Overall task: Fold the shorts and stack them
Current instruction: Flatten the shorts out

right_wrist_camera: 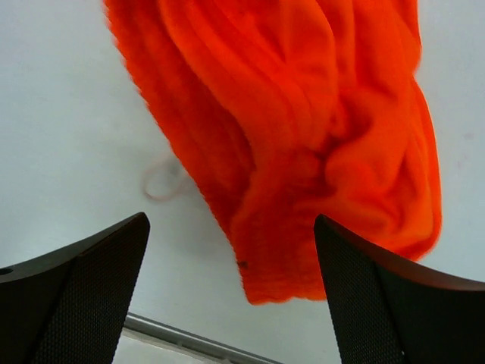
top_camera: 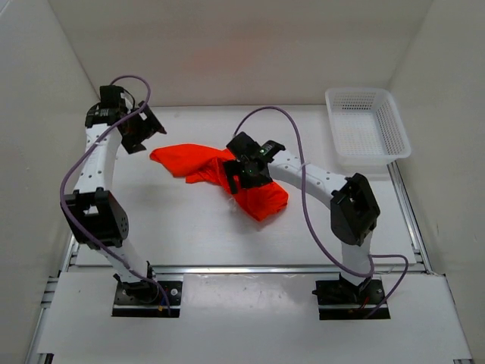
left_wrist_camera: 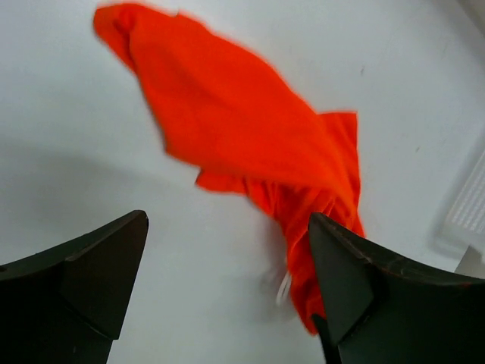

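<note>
The bright orange-red shorts [top_camera: 216, 173] lie crumpled in the middle of the table, one part stretched out to the left. My left gripper [top_camera: 145, 130] hangs open off their left end, nothing between its fingers. In the left wrist view the shorts [left_wrist_camera: 250, 129] lie ahead of the left gripper [left_wrist_camera: 227, 220], and a bit of white drawstring [left_wrist_camera: 284, 287] shows by the right finger. My right gripper [top_camera: 244, 173] hovers open over the bunched right part. The right wrist view shows the shorts [right_wrist_camera: 303, 136] below the right gripper [right_wrist_camera: 231, 220], with a drawstring loop [right_wrist_camera: 163, 182] beside them.
A white mesh basket [top_camera: 367, 125] stands at the back right corner, its edge also in the left wrist view as the basket [left_wrist_camera: 466, 212]. White walls enclose the table on three sides. A metal rail [top_camera: 242, 268] runs along the near edge.
</note>
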You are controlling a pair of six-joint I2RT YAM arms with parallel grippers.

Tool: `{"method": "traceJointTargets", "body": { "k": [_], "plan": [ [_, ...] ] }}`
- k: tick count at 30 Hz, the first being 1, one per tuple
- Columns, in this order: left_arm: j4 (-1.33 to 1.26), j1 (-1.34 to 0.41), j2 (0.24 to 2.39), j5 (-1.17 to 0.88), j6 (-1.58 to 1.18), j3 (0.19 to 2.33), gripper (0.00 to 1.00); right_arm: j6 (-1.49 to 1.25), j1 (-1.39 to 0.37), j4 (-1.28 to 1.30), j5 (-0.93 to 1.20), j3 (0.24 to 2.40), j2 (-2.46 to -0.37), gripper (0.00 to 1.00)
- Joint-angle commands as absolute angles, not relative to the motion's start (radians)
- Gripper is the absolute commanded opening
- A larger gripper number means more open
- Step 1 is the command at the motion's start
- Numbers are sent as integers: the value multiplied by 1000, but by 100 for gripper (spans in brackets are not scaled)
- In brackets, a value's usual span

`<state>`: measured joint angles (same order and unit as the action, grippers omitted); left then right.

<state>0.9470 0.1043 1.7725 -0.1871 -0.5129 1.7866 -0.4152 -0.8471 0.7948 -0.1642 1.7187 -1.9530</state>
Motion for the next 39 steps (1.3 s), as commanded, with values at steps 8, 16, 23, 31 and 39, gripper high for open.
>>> {"method": "traceJointTargets", "body": {
  "k": [8, 16, 23, 31, 39],
  "plan": [
    [798, -24, 1514, -322, -544, 1227, 88, -419, -973, 815, -325, 1353, -1746, 94],
    [750, -106, 1582, -295, -574, 1218, 88, -404, -983, 758, -501, 1367, -1868, 84],
    [750, -106, 1549, -262, -574, 1200, 88, -376, -983, 749, -552, 1417, -1933, 43],
    [750, -106, 1540, -252, -574, 1200, 88, -299, -921, 738, -369, 1450, -1789, 0],
    [761, -106, 1520, -270, -554, 1252, 88, -236, -556, 727, 100, 1534, -1577, 0]
  ]
}}
